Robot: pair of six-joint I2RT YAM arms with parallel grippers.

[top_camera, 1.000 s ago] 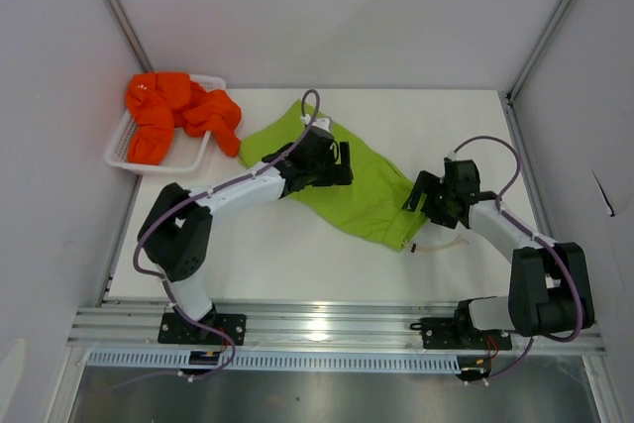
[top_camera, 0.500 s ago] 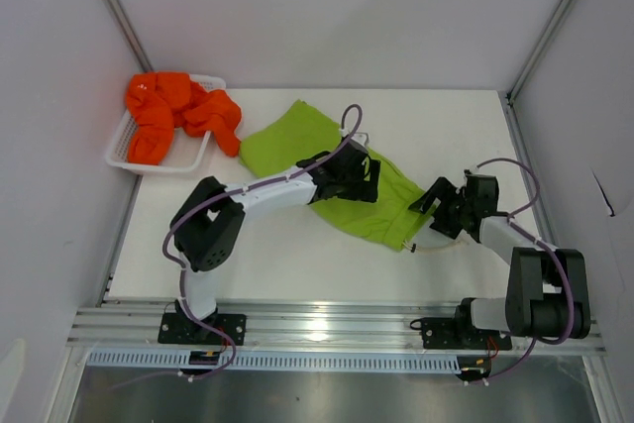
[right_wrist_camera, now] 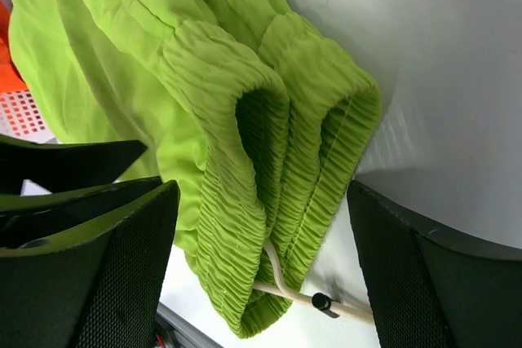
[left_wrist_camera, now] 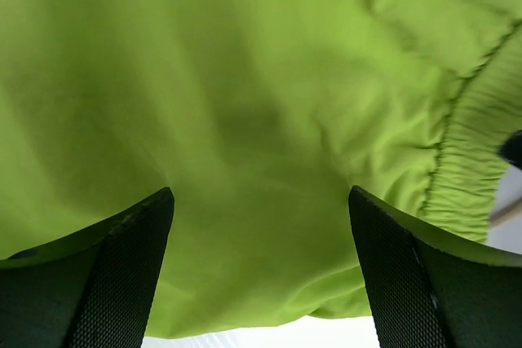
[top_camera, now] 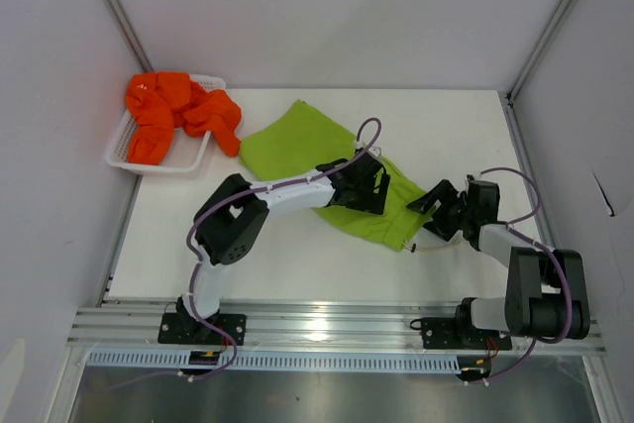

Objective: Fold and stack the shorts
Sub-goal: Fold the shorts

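The lime green shorts [top_camera: 297, 141] lie spread on the white table, their elastic waist toward the right. My left gripper [top_camera: 371, 190] is open and low over their middle; green cloth [left_wrist_camera: 245, 120] fills the view between its fingers. My right gripper [top_camera: 433, 207] is open at the ribbed waistband [right_wrist_camera: 245, 185], with the white drawstring [right_wrist_camera: 306, 299] lying below the band. The bright orange shorts [top_camera: 178, 111] lie bunched in and over the white mesh basket [top_camera: 124, 156] at the back left.
Grey walls with metal posts close in the table on the left, back and right. A metal rail [top_camera: 327, 329] runs along the near edge.
My left gripper has moved right across the green shorts toward the waist. My right gripper has stayed at the waistband of the shorts.
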